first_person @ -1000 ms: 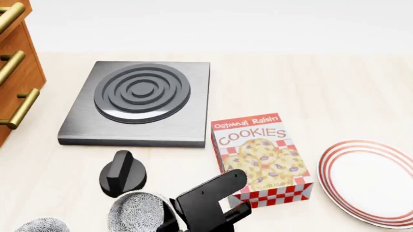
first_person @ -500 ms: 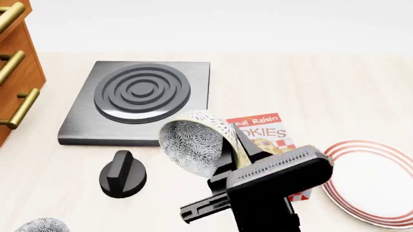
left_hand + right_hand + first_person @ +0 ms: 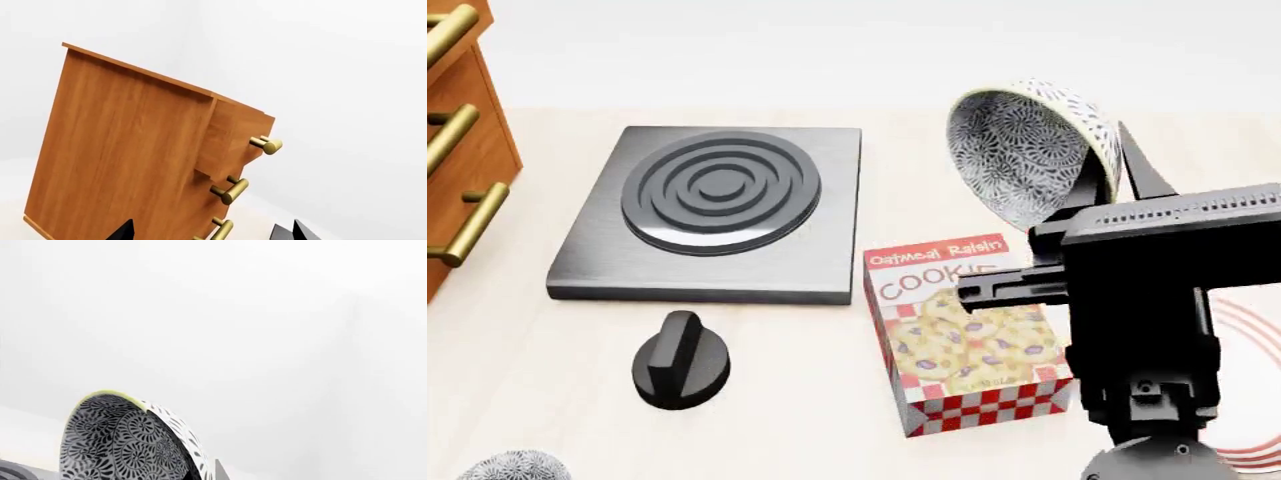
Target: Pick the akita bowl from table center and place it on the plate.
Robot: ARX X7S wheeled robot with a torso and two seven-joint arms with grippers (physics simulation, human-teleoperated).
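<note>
In the head view my right gripper [image 3: 1102, 168] is shut on the rim of the akita bowl [image 3: 1030, 150]. It holds the bowl tipped on its side, high above the table and behind the cookie box. The right wrist view shows the bowl's patterned outside [image 3: 123, 442] close up. My right arm hides most of the plate [image 3: 1252, 330]; only red-ringed slivers of it show at the right edge. A second identical bowl [image 3: 510, 466] sits at the bottom left. My left gripper [image 3: 210, 235] is open in front of a wooden cabinet.
A cookie box [image 3: 964, 340] lies under the raised bowl. A square black hot plate [image 3: 714, 205] sits at the centre left, with a black knob [image 3: 681, 360] in front of it. The wooden drawer cabinet [image 3: 457, 150] with brass handles [image 3: 230, 190] stands at the left.
My right gripper lifted the akita bowl from the table's front and carried it up and to the right, past the cookie box. My right arm now covers most of the plate.
</note>
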